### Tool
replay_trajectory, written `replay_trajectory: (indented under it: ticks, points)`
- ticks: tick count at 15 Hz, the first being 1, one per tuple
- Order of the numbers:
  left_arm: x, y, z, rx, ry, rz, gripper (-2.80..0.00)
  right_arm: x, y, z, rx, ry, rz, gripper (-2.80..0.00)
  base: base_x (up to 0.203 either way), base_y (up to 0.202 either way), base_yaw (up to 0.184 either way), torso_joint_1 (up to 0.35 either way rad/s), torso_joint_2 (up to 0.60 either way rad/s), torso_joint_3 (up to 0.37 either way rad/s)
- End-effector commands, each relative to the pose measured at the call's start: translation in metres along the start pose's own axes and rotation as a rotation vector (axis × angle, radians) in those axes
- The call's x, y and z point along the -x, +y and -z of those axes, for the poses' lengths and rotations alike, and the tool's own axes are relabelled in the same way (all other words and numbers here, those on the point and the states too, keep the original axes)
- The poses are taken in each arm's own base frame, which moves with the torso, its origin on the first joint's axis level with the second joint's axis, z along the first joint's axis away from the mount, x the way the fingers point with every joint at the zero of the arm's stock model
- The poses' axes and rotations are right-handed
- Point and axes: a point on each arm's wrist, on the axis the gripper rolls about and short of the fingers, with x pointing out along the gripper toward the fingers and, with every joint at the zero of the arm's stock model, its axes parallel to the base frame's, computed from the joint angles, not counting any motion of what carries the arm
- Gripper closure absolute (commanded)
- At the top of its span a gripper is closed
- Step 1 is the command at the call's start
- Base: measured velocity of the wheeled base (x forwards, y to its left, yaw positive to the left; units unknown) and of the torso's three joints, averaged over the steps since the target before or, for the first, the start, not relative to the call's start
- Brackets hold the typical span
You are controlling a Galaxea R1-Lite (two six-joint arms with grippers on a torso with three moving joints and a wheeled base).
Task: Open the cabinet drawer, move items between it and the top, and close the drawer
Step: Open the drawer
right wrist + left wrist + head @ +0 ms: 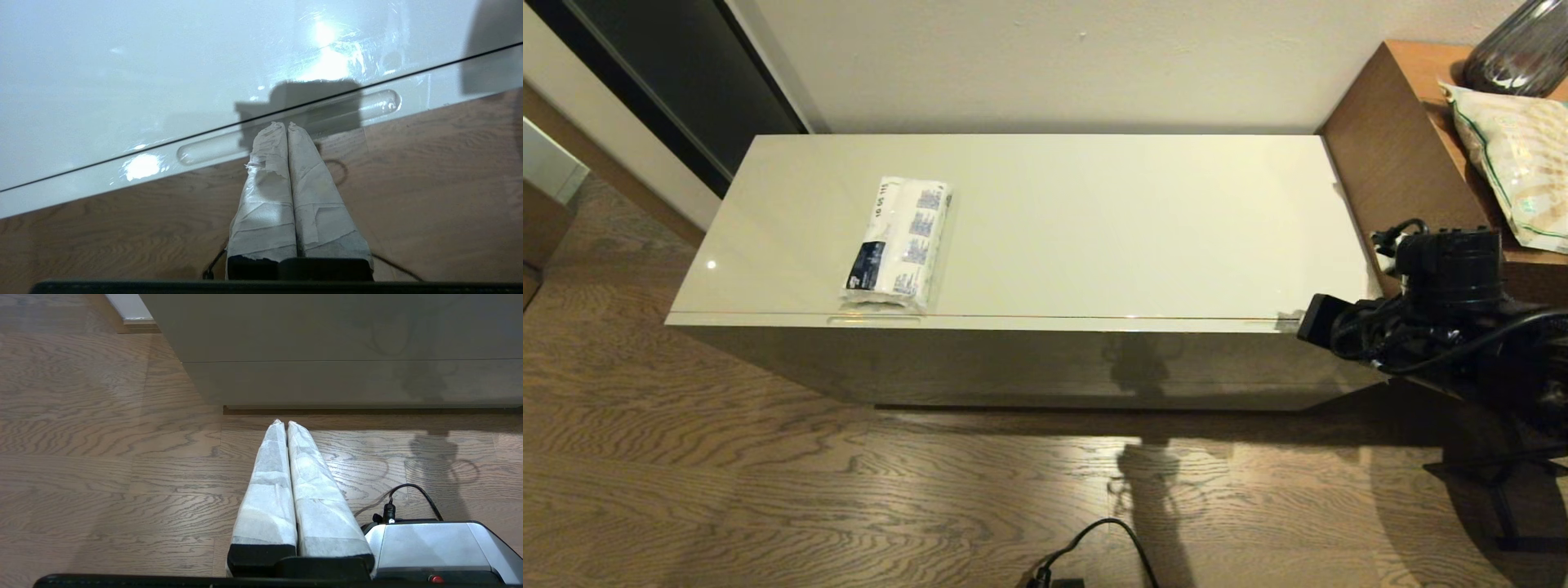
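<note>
Cabinet top (1094,229): tissue pack (898,242) near its front edge.
Right pincer (287,124): pressed together, at drawer's right handle slot (367,104).
Advice: hook fingertips in, pull straight.
Left pincer (284,422): pressed together, parked low.

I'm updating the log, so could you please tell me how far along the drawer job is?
Nothing looks done: the cabinet drawer is shut and the tissue pack lies on the top. In hand: the right pincer, shut, sits at the drawer's slot handle. Left pincer, shut, is parked near the floor. Opening, swapping items and closing remain.
</note>
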Motion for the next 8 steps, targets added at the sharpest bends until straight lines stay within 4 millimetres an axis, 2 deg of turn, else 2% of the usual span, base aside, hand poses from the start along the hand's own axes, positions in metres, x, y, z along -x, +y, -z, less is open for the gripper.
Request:
replay_trajectory:
  ticks: [1, 8]
  points:
    - [0.000, 0.000, 0.000, 0.000, 0.002, 0.000, 0.00, 0.006, 0.002, -0.007, -0.008, -0.011, -0.006, 0.00, 0.000, 0.000, 0.000, 0.000, 0.00, 0.000]
    - [0.000, 0.000, 0.000, 0.000, 0.002, 0.000, 0.00, -0.014, 0.000, 0.007, -0.061, 0.036, 0.022, 0.00, 0.000, 0.000, 0.000, 0.000, 0.00, 0.000]
